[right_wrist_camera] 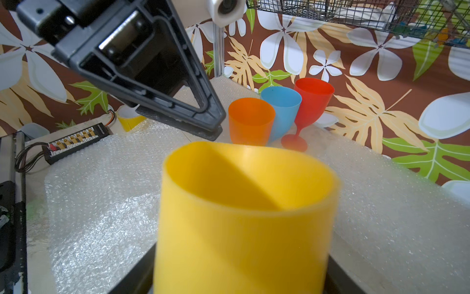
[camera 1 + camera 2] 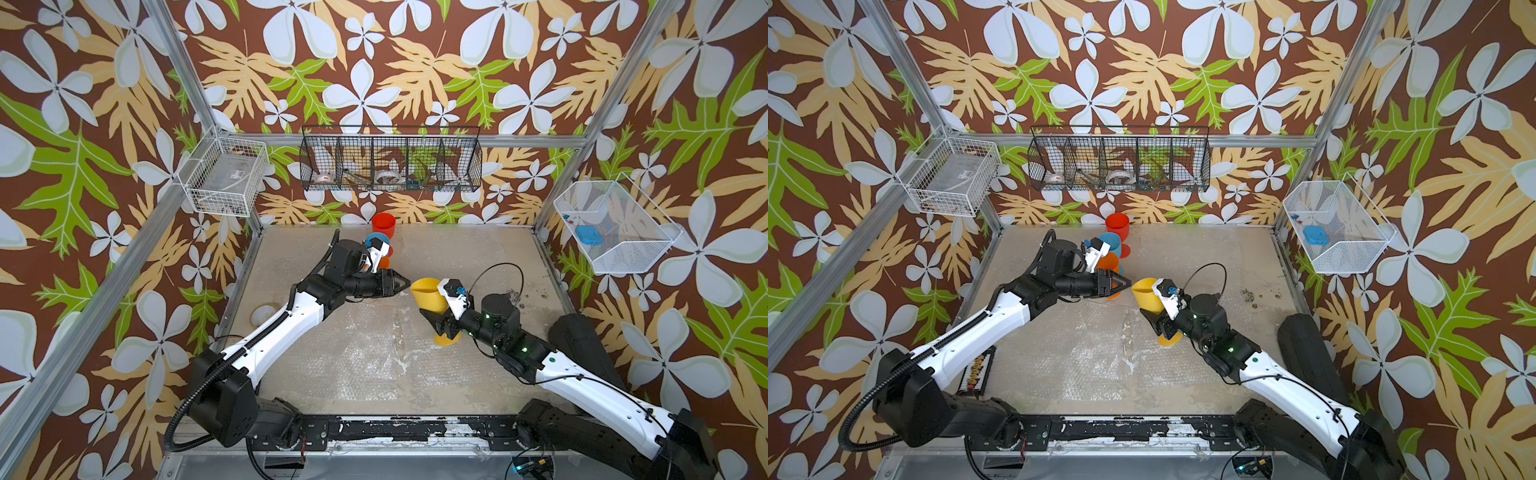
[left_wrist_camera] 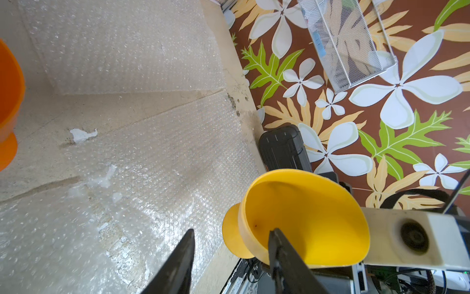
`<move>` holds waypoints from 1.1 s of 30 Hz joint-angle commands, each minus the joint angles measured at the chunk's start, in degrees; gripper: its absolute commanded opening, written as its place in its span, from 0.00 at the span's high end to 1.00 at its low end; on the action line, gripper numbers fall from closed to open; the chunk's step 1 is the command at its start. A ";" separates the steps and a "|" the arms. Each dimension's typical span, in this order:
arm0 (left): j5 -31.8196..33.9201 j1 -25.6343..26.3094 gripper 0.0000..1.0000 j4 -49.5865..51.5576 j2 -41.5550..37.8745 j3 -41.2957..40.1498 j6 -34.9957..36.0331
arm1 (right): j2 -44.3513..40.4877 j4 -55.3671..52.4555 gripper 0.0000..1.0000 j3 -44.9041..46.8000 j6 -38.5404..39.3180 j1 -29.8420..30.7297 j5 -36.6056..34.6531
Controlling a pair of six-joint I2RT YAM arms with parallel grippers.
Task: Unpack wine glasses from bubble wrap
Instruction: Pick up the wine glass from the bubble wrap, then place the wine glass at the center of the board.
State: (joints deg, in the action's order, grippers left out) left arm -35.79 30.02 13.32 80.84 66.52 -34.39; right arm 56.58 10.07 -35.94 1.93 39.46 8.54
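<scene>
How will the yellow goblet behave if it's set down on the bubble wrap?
Probably light and stiff: the yellow goblet looks like plastic, held tilted in the right gripper. Likely top-heavy, its wide bowl above a smaller foot. Lumpy bubble wrap may let it tip.

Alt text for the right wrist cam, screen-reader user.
A yellow goblet fills the foreground, unwrapped and clamped low between the right arm's dark fingers. Behind it, past flat bubble wrap, the orange goblet, blue goblet and red goblet stand upright together, with the left gripper hovering nearer the camera.
</scene>
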 commanded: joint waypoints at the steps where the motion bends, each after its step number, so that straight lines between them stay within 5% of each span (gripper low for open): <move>1: -1.89 -0.14 0.51 5.15 1.02 2.00 1.92 | 0.76 2.93 0.32 -1.05 2.44 1.06 -1.67; 19: -2.66 -0.13 0.69 20.95 7.71 11.47 11.89 | 6.54 4.17 0.32 -4.13 7.59 3.55 -5.88; 33: -1.71 -0.13 0.98 24.73 8.97 13.11 14.88 | 10.49 7.20 0.32 -4.50 8.46 4.26 -7.43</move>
State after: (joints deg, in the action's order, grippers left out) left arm -33.54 29.67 35.16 89.71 79.15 -22.00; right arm 66.63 11.20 -39.86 10.72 43.64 2.72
